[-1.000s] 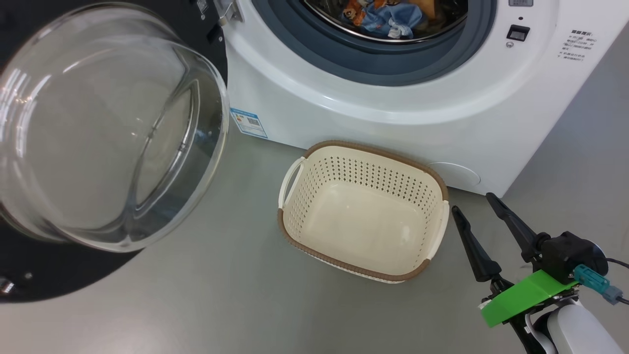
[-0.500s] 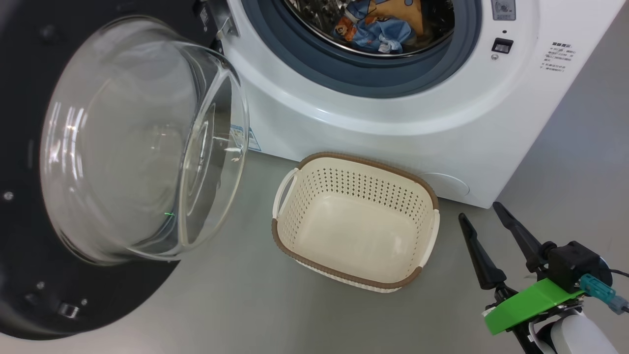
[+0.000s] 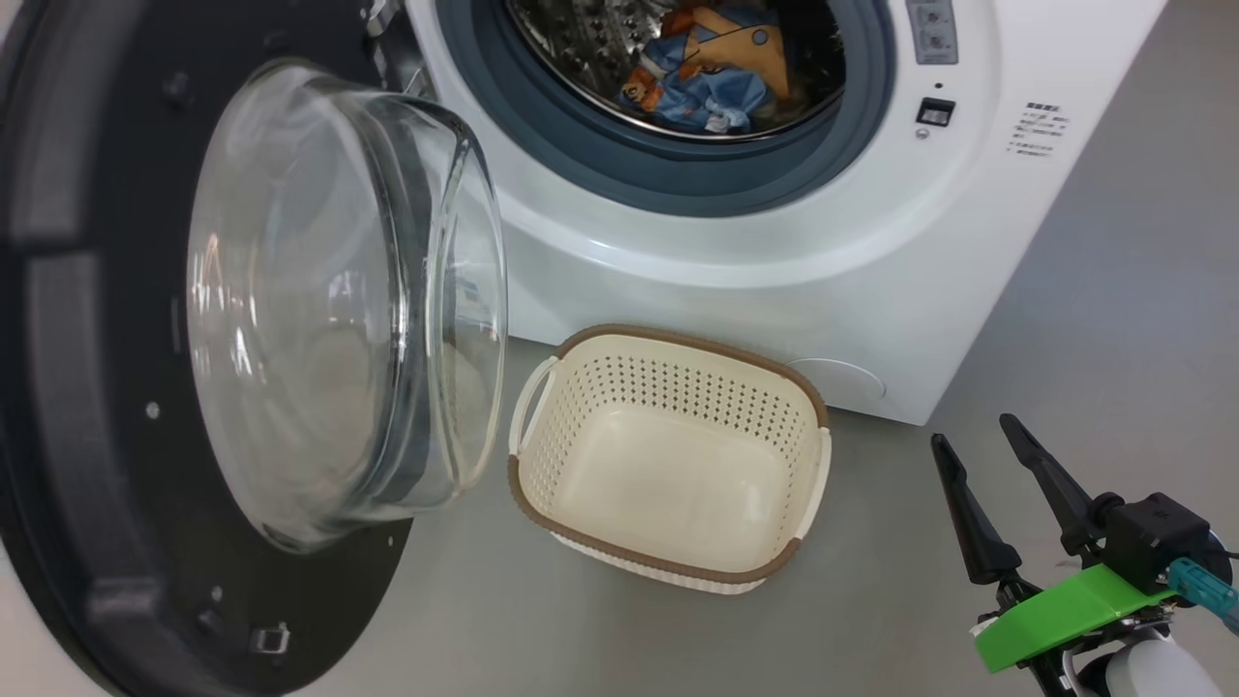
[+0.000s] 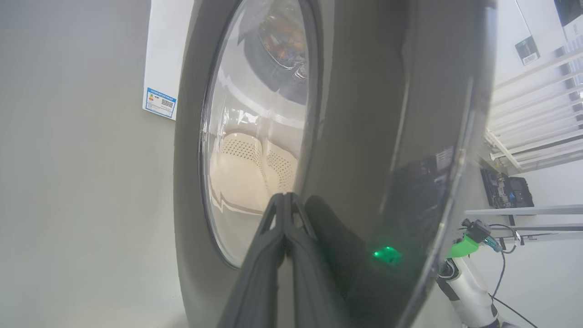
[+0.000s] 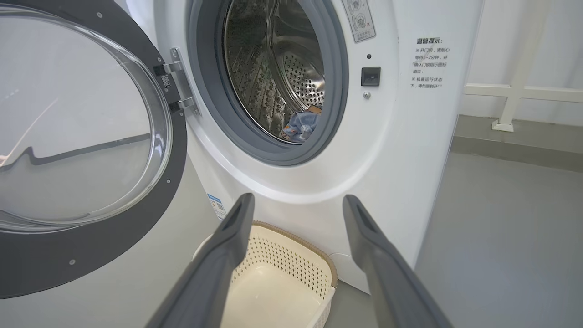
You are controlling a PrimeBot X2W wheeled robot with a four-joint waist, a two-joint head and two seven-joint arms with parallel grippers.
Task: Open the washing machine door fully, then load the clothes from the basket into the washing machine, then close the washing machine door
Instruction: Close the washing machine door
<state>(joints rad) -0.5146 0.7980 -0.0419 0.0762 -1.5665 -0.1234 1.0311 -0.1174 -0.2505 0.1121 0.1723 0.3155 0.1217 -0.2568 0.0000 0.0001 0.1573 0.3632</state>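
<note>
You face the washing machine [image 3: 774, 290], its door [image 3: 87, 387] swung out on your left. The basket [image 3: 678, 336] sits empty on the floor, just in front of the machine. The clothes [image 3: 707, 68] lie inside the drum. Your left gripper [image 4: 284, 197] is clenched on nothing, tips at the door's black outer face. Your right gripper [image 3: 972, 430] is spread wide and empty, right of the basket.
</note>
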